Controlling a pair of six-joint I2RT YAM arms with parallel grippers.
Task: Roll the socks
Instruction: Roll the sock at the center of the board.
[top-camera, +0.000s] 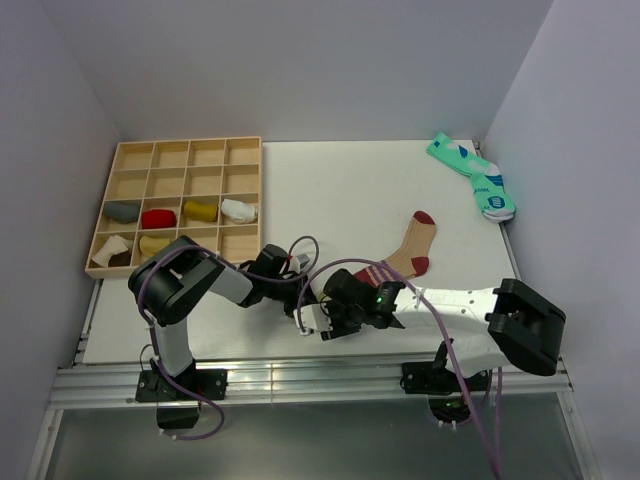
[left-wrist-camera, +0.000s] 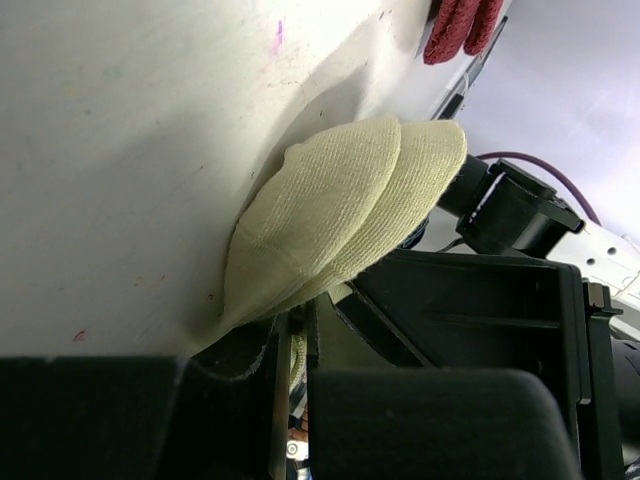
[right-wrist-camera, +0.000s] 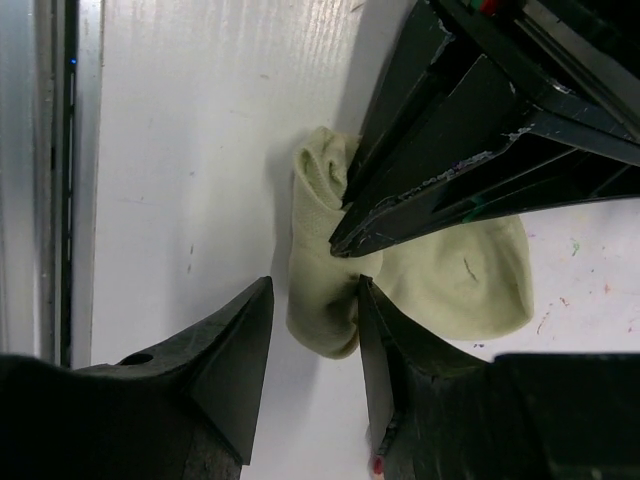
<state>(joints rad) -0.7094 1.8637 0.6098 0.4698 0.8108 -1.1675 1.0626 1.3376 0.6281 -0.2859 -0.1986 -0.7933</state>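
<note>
The pale olive-green sock (left-wrist-camera: 345, 205) lies folded on the white table. My left gripper (left-wrist-camera: 293, 325) is shut on its edge, with fabric pinched between the jaws. In the right wrist view a bunched end of this sock (right-wrist-camera: 318, 250) sits between the fingers of my right gripper (right-wrist-camera: 315, 283). That gripper is open: its right finger (right-wrist-camera: 385, 340) touches the fabric, its left finger (right-wrist-camera: 235, 345) stands apart. From above, both grippers (top-camera: 300, 275) (top-camera: 335, 305) meet over this sock and hide most of it. The tan sock with maroon toe and heel (top-camera: 408, 252) lies flat just behind them.
A wooden compartment tray (top-camera: 187, 141) holding several rolled socks stands at the back left. A teal patterned pair (top-camera: 475, 178) lies at the back right corner. The table's near edge and metal rail (right-wrist-camera: 55, 200) run close beside my right gripper.
</note>
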